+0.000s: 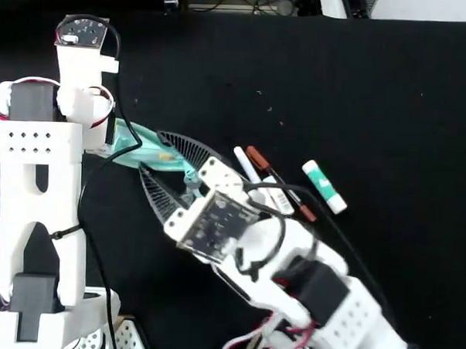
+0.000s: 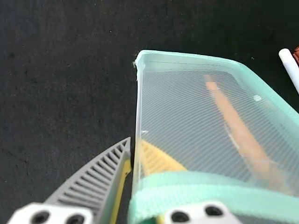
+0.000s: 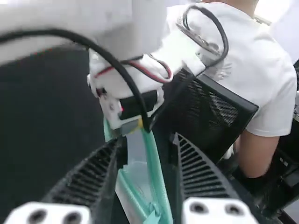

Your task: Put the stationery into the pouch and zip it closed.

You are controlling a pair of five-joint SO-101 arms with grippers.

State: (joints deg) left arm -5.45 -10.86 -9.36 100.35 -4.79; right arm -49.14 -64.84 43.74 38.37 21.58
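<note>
The clear pouch with teal edging holds an orange pen. My left gripper is shut on the pouch's edge, one finger outside and the yellow pad inside. In the high view the left gripper holds the pouch at the table's left. My right gripper stands open, its black ribbed fingers straddling the pouch's teal zipper edge. A white pen, a brown pen and a green-and-white glue stick lie on the black table, right of the pouch.
The black table stretches open at the back and right. The left arm's body fills the left side. A person in a white shirt sits beyond the table behind a mesh chair.
</note>
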